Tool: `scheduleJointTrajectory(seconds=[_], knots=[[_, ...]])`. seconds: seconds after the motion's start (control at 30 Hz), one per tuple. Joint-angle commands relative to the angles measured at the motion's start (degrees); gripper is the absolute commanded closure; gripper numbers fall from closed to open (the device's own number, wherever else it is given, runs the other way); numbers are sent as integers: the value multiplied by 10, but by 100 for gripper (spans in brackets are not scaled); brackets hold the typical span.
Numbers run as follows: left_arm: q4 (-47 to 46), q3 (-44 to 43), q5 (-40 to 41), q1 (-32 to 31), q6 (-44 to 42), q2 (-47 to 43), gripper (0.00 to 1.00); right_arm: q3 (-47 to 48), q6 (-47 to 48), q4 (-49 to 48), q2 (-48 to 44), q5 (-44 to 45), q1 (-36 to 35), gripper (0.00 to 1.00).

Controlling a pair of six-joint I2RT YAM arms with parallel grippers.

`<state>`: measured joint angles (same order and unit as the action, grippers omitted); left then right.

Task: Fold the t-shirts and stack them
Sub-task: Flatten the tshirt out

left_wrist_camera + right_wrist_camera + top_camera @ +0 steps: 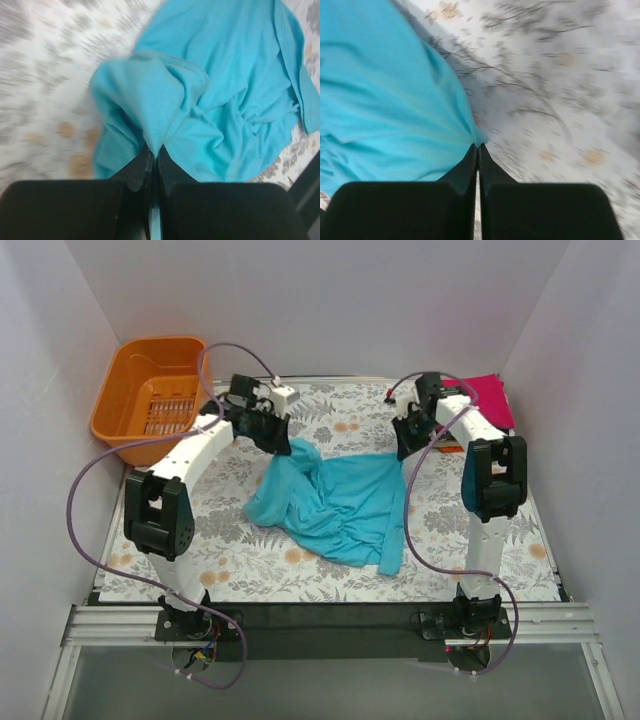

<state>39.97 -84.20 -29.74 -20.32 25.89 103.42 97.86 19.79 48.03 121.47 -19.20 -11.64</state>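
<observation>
At the far edge, the left gripper [154,150] and right gripper [477,147] are each pressed together, pinching the crumpled teal cloth t-shirt [340,505]. The held edge spans left-to-right, and the shirt's body trails nearward from both.

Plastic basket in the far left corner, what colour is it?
Orange plastic basket; top external view shows it best.

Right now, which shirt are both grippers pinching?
The teal shirt, crumpled mid-table: the left gripper and right gripper each pinch its edge. The pink shirt lies untouched at the far right corner.
</observation>
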Motion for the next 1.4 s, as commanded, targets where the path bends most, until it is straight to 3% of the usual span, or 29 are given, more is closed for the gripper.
scheduleJointTrajectory(seconds=[0.0, 0.13, 0.2, 0.27, 0.3, 0.33, 0.47, 0.5, 0.53, 0.57, 0.6, 0.67, 0.7, 0.77, 0.87, 0.97, 1.03, 1.1, 1.2, 1.37], knots=[[78, -128, -74, 85, -96, -56, 100, 137, 24, 8, -97, 7, 59, 99], [123, -227, -118, 131, -123, -58, 100, 232, 56, 45, -153, 25, 93, 99], [169, -222, -141, 156, -153, -81, 100, 192, 87, 46, -202, 28, 105, 99], [196, -181, -152, 178, -188, -107, 100, 140, 117, 50, -241, 28, 108, 99], [217, -151, -154, 180, -223, -123, 100, 64, 132, 51, -284, 26, 107, 99], [269, -120, -147, 180, -300, -151, 100, 26, 162, 53, -305, 21, 106, 99], [302, 119, -89, 180, -427, -257, 100, -190, 222, 52, -394, 36, 102, 99], [296, 213, -71, 179, -442, -276, 95, -231, 239, 53, -425, 39, 101, 99], [263, 263, -54, 179, -447, -299, 73, -319, 268, 52, -438, 46, 98, 99], [244, 302, -32, 180, -449, -333, 66, -355, 277, 51, -451, 58, 90, 99], [229, 357, -3, 180, -450, -351, 62, -390, 278, 51, -460, 77, 79, 94], [202, 377, 5, 180, -439, -373, 39, -433, 271, 55, -468, 93, 58, 75], [205, 364, -15, 180, -436, -378, 39, -434, 271, 67, -475, 79, 53, 61], [216, 332, -36, 180, -415, -365, 38, -417, 270, 72, -479, 71, 50, 55], [182, 273, -54, 180, -349, -316, 38, -361, 254, 71, -455, 63, 50, 57], [124, 225, -57, 183, -266, -250, 42, -289, 211, 66, -392, 48, 47, 67], [52, 205, -33, 183, -171, -199, 46, -255, 173, 56, -333, 57, 45, 70], [16, 166, 5, 186, -127, -163, 47, -191, 151, 38, -273, 72, 44, 75], [-35, 112, 38, 188, -67, -102, 46, -93, 114, 12, -197, 93, 43, 70], [-45, 34, 99, 188, -37, -18, 32, 45, 77, 13, -75, 123, 40, 59]])
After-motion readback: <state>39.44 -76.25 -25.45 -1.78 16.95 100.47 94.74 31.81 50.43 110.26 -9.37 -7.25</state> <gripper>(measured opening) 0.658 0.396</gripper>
